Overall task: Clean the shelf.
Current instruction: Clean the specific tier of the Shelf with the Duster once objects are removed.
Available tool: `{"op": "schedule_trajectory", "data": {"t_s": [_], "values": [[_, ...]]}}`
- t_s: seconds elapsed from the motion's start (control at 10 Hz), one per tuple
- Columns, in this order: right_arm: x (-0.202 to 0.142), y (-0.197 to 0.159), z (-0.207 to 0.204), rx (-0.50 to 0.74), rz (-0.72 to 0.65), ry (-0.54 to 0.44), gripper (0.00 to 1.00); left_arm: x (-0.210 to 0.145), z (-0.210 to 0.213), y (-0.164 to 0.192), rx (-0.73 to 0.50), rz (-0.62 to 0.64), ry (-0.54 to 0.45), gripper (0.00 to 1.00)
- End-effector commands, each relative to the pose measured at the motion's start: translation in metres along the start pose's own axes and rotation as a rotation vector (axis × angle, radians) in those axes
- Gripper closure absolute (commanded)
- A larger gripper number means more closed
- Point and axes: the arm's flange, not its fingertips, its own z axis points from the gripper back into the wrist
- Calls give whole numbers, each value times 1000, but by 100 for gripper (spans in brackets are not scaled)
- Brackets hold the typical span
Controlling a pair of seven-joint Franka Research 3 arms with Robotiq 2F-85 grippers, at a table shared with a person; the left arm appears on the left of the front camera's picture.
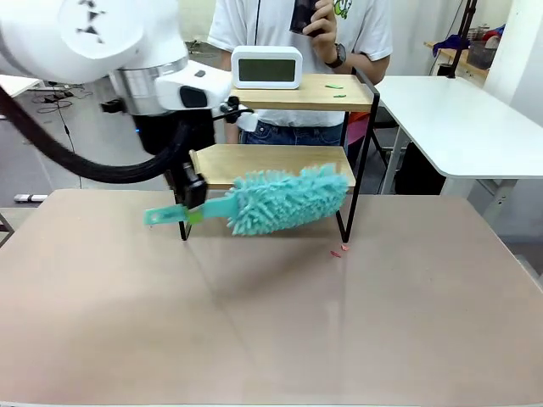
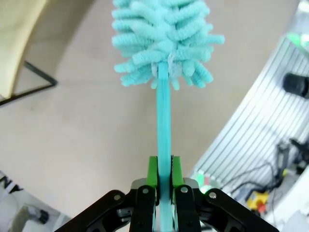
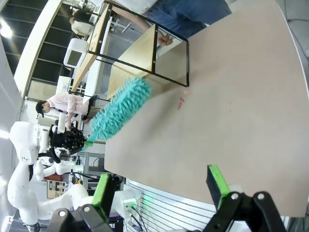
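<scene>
**Left pincer clamped on duster, head at lower board of shelf**

Left gripper (image 1: 188,203) (image 2: 164,170): the green pads are closed tight on the flat teal handle of the duster (image 1: 287,200) (image 2: 163,38) (image 3: 119,110), with no gap showing on either side of the handle. A short handle end sticks out behind the pads in the front view. The handle lies roughly level and the fluffy head points to the robot's right.

Right gripper (image 3: 161,182): fingers wide apart, holding nothing, above the table's near edge.

Shelf (image 1: 254,161) (image 2: 14,43) (image 3: 133,60): stands upright at the far middle of the beige table (image 1: 356,331), in front of the person (image 1: 365,34). A white digital clock (image 1: 266,67) sits at the middle of the top board, and small green scraps (image 1: 335,86) lie to its right.

Edges: in the front view the duster head overlaps the front edge of the lower board. Whether it touches I cannot tell. The wrist views put it over the tabletop, beside the black frame.

Red scraps (image 1: 339,251) (image 3: 182,100) lie on the table by the shelf's front right leg.

Room: wide bare tabletop on the near side and to the right of the shelf. A white table (image 1: 458,119) stands beyond the far right corner.
</scene>
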Motion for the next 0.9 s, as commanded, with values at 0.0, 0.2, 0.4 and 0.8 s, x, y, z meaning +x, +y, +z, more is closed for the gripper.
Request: {"op": "schedule_trajectory", "data": {"t_s": [0.0,0.2,0.4,0.8], "values": [[2,1,0,18,23,-10,0,-41,6,-9,-54,-126,-4,88],[2,1,0,18,23,-10,0,-53,10,-5,-83,-117,-60,88],[2,1,0,18,23,-10,0,-77,27,5,-156,-104,-114,88],[2,1,0,18,23,-10,0,-249,97,34,-192,174,-490,88]]}}
